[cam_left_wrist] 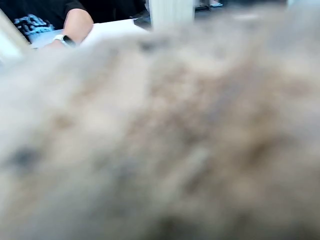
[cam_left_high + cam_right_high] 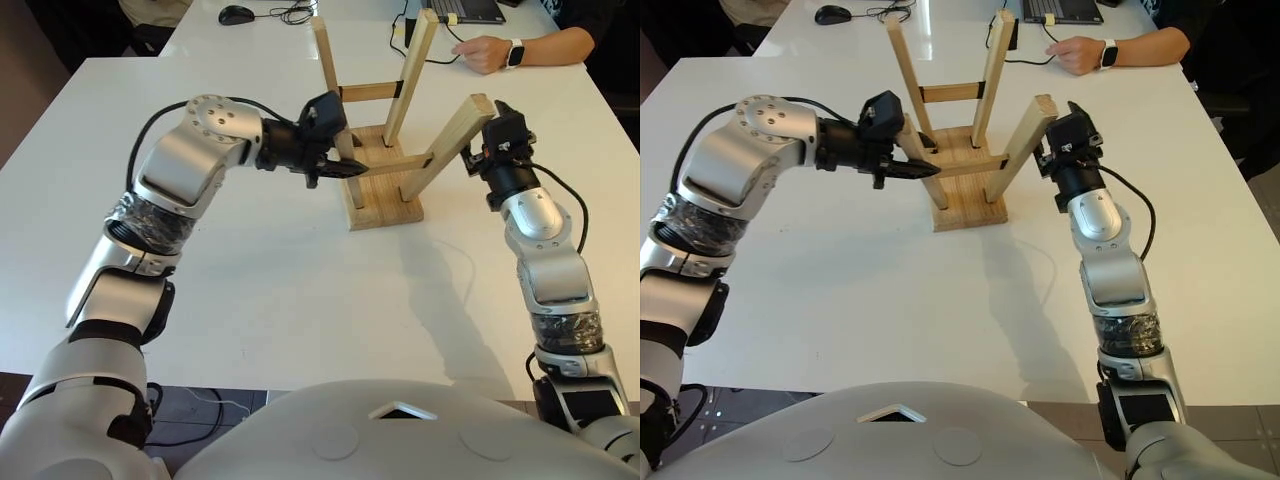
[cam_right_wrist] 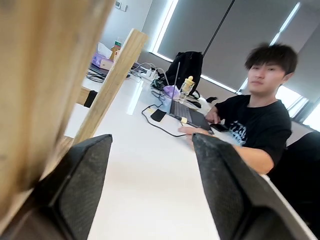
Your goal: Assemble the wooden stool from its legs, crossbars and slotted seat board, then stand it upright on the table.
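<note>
The wooden stool stands upside down, its seat board point(image 2: 385, 212) flat on the white table point(image 2: 250, 280) and its legs pointing up. Crossbars point(image 2: 370, 92) join the legs. My left gripper point(image 2: 345, 170) reaches in from the left and is shut on the near left leg point(image 2: 346, 145), just above the lower crossbar point(image 2: 398, 162). Blurred wood sits right against the lens in the left wrist view. My right gripper point(image 2: 487, 128) is open at the top of the slanting near right leg point(image 2: 455, 140). Its pads point(image 3: 85, 170) stand apart beside that leg point(image 3: 45, 75), with nothing between them.
A computer mouse point(image 2: 237, 14), cables and a laptop point(image 2: 465, 10) lie on the far tables. The near half of the table, in front of the stool, is bare white surface.
</note>
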